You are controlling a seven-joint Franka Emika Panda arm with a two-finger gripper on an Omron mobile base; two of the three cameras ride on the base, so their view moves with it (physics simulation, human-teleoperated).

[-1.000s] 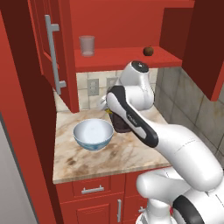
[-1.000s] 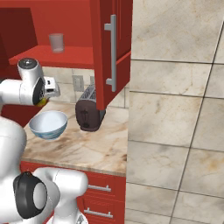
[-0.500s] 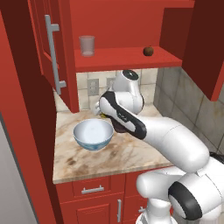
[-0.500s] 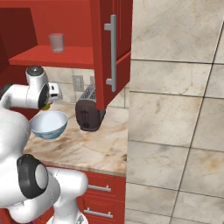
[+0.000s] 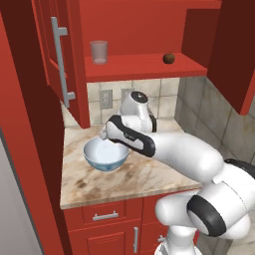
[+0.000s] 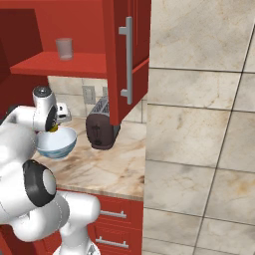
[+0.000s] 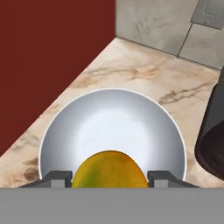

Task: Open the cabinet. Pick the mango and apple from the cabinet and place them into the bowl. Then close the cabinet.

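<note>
The hand [image 7: 109, 177] hangs directly above the bowl [image 7: 61, 131], its two dark fingers [image 7: 57, 178] clasping the mango [image 7: 109, 170] between them, so the yellow-green fruit sits over the bowl's whitish inside. In the right base view the mango [image 6: 53, 128] shows as a small yellow spot just above the bowl's [image 6: 56, 144] rim, under the white wrist.

The bowl [image 5: 105, 155] stands on the marbled counter [image 5: 139, 177], near the back wall and the left cabinet door. The cabinet [image 5: 144, 64] is open: both doors are swung out, the left one with its long silver handle [image 5: 61, 64] facing the camera. On the red shelf the apple [image 5: 169, 58] rests toward the right end (a small dark round fruit with a stem), well apart from a clear glass cup [image 5: 99, 52] standing upright toward the left.

A dark toaster [image 6: 101, 124] sits on the counter beside the bowl, below the open right door [image 6: 124, 55], near the tiled wall.
</note>
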